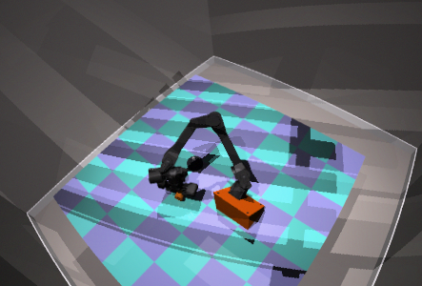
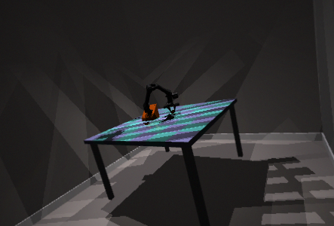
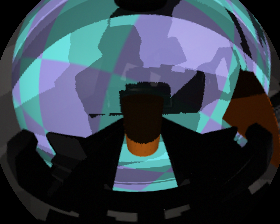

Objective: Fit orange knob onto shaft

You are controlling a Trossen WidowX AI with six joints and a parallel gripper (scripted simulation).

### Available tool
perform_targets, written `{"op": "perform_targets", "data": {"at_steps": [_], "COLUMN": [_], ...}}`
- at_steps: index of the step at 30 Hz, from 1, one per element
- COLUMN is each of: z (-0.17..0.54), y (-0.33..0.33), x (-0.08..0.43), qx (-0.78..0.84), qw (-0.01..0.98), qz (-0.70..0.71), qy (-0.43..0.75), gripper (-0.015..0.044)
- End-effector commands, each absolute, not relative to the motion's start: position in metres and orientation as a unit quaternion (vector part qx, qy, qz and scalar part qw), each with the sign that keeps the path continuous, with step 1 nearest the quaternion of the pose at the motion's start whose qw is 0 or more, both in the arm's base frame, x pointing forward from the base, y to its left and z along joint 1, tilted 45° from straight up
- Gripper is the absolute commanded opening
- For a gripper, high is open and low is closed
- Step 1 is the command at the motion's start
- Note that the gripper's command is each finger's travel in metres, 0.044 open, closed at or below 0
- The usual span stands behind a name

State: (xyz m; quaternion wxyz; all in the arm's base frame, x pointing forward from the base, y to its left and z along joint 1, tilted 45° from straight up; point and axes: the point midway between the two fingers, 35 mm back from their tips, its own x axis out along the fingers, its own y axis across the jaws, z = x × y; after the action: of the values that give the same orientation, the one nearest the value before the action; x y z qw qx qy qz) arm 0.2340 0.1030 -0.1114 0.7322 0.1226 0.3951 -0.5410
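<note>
The gripper (image 1: 182, 193) (image 2: 173, 111) (image 3: 141, 120) stands part-way open, its two fingers closed on opposite sides of the orange knob (image 1: 179, 195) (image 3: 142, 125), which sits at the centre of the wrist view and left of centre, low in the arm, in the top view. The grip from either side seems meant to keep the knob upright and its underside free for the shaft, though the hole and its flat cannot be seen. The dark round pedestal (image 1: 194, 163) lies just above and right of the gripper in the top view, the knob apart from it and not yet fitted; the shaft's flat cannot be made out. The arm (image 1: 227, 143) (image 2: 160, 90) arches from its orange base block (image 1: 234, 207) (image 2: 155, 109) (image 3: 251, 122), probably so the gripper can come down from above. Next calls for bringing the knob over the shaft and turning it until the flats agree; pressing while they are misaligned could jam or tilt it.
</note>
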Motion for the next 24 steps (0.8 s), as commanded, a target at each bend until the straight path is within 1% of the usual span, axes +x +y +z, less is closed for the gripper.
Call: {"op": "perform_targets", "data": {"at_steps": [1, 11, 24], "z": [-0.1114, -0.1113, -0.1113], "y": [0.1037, 0.1037, 0.1037], "x": [0.2337, 0.2338, 0.2338], "qx": [0.068, 0.042, -0.118], "qw": [0.739, 0.741, 0.732], "qz": [-0.510, -0.494, -0.385], "qy": [0.436, 0.454, 0.549], "gripper": [0.0181, 0.0181, 0.0181]}}
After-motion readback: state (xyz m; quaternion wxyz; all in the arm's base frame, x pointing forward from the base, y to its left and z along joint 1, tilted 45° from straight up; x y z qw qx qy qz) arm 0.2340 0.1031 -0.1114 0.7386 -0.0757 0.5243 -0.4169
